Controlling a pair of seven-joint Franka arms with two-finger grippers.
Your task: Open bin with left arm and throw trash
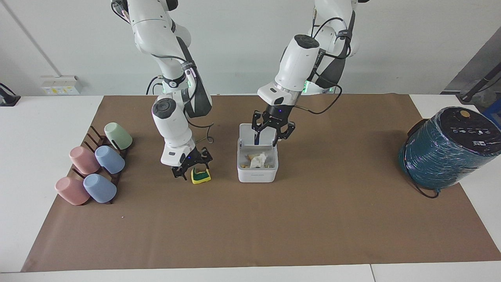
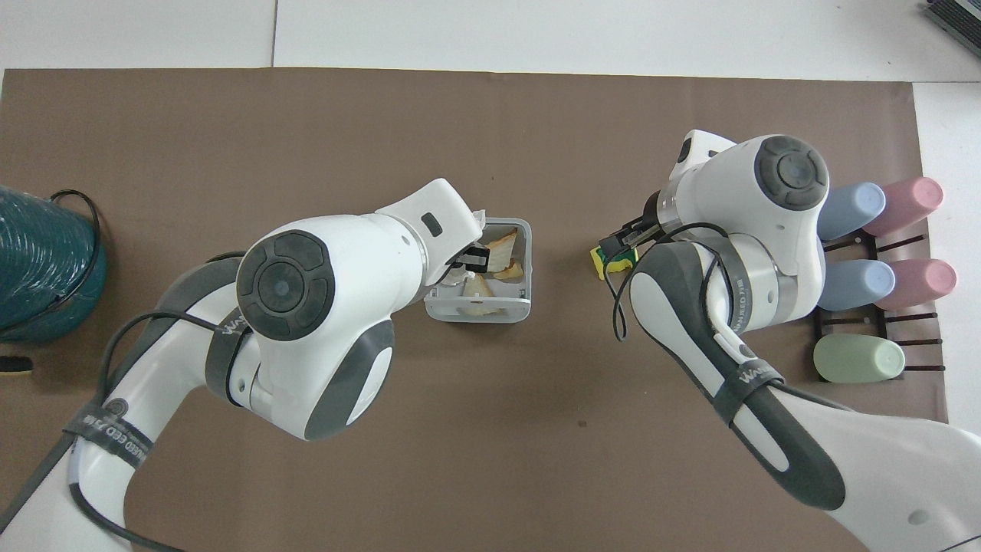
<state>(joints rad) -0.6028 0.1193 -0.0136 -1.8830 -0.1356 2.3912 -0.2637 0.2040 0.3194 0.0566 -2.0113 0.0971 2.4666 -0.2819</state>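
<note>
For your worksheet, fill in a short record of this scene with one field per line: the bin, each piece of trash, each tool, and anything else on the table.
bin: white bin, lid up, mid-table
paper wad: white paper wad dropping from the left tool into the bin
sponge: yellow-green sponge bit on the brown mat, beside the bin toward the right arm's end
left tool: left tool open over the bin, holding nothing
right tool: right tool open, low beside the sponge bit
other: five pastel cups on a rack; teal-wrapped cylinder at the left arm's end
</note>
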